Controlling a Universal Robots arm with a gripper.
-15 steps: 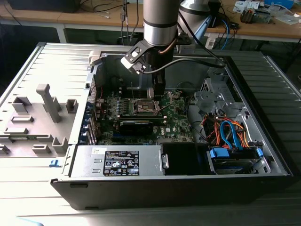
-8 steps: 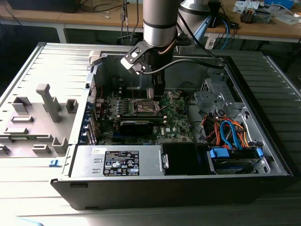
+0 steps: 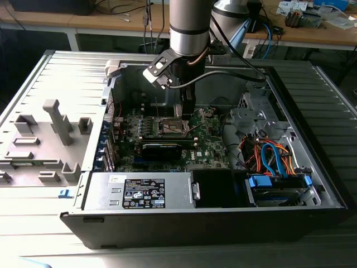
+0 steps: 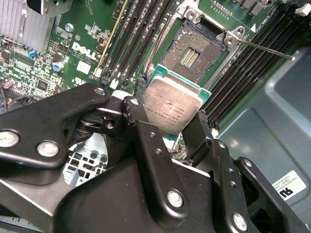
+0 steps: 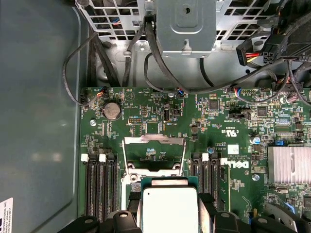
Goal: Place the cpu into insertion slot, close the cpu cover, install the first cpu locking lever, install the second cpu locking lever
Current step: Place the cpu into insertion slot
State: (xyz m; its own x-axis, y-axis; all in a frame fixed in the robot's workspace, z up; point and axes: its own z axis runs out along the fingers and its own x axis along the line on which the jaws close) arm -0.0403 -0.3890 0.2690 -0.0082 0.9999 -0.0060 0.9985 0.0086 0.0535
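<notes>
CPU [image 4: 172,104] pinched and riding in the gripper [image 4: 170,115]: the two black fingers [image 4: 132,104] clamp opposite edges of the chip, jaws drawn in to just its width, silvery lid facing the camera and green substrate peeking out along the far edge. In the first wrist view the same hold reads squarely, with the CPU [image 5: 169,208] sitting level between the gripper [image 5: 170,216] fingers and its sides running parallel to the memory slots [image 5: 99,184]. Now the relation that matters: the insertion slot [image 4: 192,51] lies just beyond the chip's leading edge and below it. Its gold contact field is bare, with nothing seated, and chip and socket edges look roughly aligned, being square on square. The CPU cover [image 5: 153,141] stands swung up past the socket, so the approach looks open, and a thin locking lever [image 4: 265,48] juts out free beside the frame. Pulling back to the exterior view, the gripper [image 3: 187,109] hangs inside the open computer case [image 3: 312,111], above the motherboard [image 3: 209,148], with the power supply [image 3: 142,192] along the near wall and the drive cage [image 3: 273,167] holding blue and orange cables.
</notes>
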